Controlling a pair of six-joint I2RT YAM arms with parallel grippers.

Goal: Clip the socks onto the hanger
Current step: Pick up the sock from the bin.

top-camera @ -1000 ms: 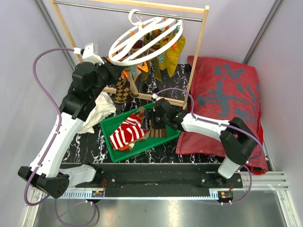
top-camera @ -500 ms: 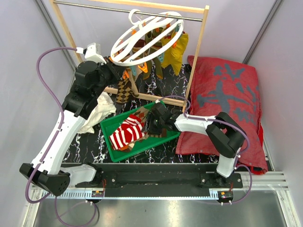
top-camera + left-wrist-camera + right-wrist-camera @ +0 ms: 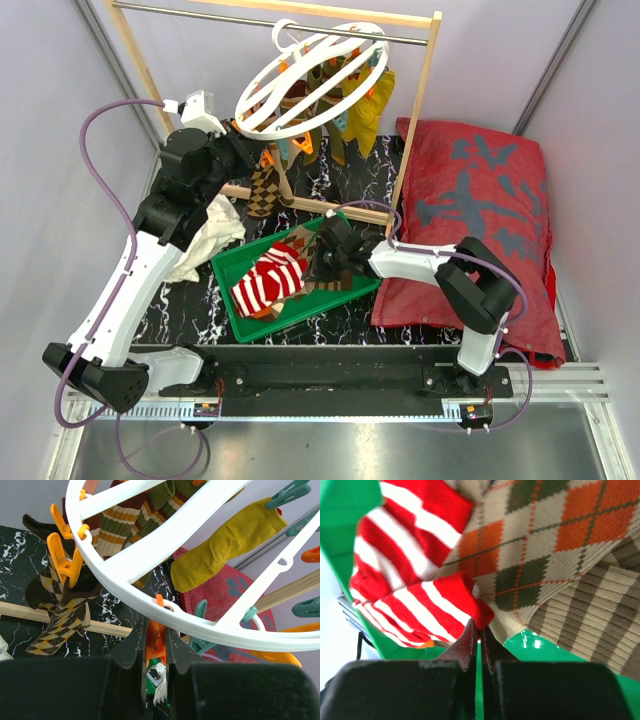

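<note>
From where I stand, the left arm (image 3: pixel 120 290) rises tall off its base, elbow high, with the wrist bent over to the right. Its tool (image 3: pixel 156 630) has both fingers squeezed onto an orange clip (image 3: pixel 154 647) (only a narrow slot shows between them). The right arm (image 3: pixel 420 262) folds back on itself, its forearm stretched low and leftward. Its tool (image 3: pixel 479 630) points downward, fingers pressed all but together.

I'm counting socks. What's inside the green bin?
The bin holds a red-and-white striped sock, an argyle sock and a brown-and-tan striped sock, with the right gripper at the red-and-white one's edge. Anything under them is covered.
</note>
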